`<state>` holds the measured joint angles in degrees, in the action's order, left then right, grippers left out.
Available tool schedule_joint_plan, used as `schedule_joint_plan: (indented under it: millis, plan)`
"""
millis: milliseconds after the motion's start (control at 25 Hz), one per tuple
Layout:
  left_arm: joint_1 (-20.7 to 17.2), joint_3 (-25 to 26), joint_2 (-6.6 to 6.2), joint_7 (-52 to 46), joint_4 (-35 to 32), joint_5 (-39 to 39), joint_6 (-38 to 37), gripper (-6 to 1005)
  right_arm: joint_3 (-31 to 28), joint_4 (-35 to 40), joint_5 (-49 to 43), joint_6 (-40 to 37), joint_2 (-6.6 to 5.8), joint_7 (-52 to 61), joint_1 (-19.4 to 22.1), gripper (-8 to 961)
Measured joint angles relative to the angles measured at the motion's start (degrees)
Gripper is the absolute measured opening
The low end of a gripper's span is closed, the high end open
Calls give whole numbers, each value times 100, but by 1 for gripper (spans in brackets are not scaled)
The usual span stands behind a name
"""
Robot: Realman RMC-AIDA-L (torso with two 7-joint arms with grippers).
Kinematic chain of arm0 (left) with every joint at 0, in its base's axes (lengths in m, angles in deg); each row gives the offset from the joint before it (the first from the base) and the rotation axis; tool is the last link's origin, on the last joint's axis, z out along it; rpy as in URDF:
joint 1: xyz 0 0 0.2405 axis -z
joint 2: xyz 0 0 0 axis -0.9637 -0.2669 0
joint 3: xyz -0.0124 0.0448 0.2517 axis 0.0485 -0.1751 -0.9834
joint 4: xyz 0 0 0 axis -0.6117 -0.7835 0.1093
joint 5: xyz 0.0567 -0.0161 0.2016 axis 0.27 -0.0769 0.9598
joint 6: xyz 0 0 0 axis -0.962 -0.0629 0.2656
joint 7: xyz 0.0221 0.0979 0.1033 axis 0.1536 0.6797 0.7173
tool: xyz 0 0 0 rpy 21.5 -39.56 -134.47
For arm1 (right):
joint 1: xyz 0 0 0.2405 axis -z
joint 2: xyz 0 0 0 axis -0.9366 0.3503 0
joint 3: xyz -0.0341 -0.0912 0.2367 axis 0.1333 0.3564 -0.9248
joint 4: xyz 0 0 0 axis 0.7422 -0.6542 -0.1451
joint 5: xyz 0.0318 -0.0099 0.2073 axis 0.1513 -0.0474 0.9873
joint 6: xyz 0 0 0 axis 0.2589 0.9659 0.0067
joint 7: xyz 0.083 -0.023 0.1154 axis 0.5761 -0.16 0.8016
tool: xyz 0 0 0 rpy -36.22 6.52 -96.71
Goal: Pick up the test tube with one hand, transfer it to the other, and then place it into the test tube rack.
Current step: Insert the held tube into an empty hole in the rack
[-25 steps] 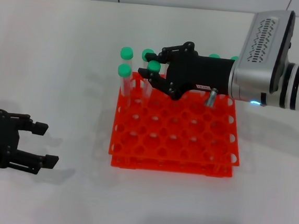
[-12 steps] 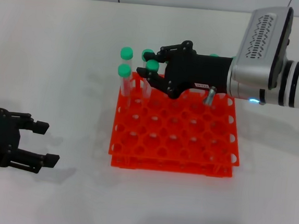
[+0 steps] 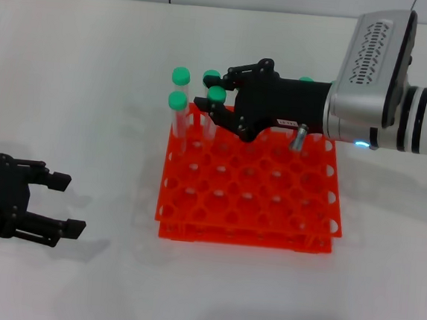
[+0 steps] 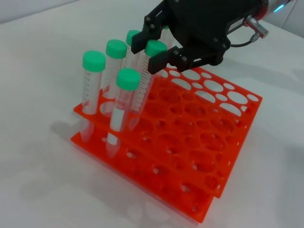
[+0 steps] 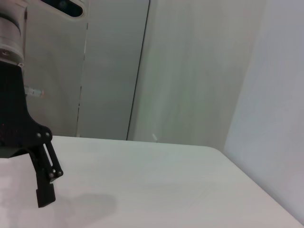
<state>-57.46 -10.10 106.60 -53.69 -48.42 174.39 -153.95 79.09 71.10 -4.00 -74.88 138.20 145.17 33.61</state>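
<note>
The orange-red test tube rack (image 3: 244,237) (image 4: 156,187) stands mid-table. My right gripper (image 3: 219,110) (image 4: 153,51), black with a small white label, reaches over the rack's far left corner. It is shut on the test tube (image 3: 217,95) (image 4: 151,57) just under its green cap. The tube leans, with its lower end down in a rack hole. My left gripper (image 3: 67,206), black and unlabelled, sits low at the near left of the table, open and holding nothing.
Three more green-capped tubes (image 3: 177,101) (image 4: 93,71) stand in the rack's far left holes beside the held one. Another green cap (image 3: 306,81) peeks out behind the right gripper. Most rack holes are vacant. White tabletop surrounds the rack.
The right gripper and its tube have hardly moved over the rack. The left gripper has stayed put.
</note>
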Motion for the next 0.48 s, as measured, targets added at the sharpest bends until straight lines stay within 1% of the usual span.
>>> schedule_joint_plan:
  millis: [480]
  plan:
    - [0, -2, 0, 0, 0, 0, 0, 878, 8, 0, -80, 0, -9, 129, -40, 277]
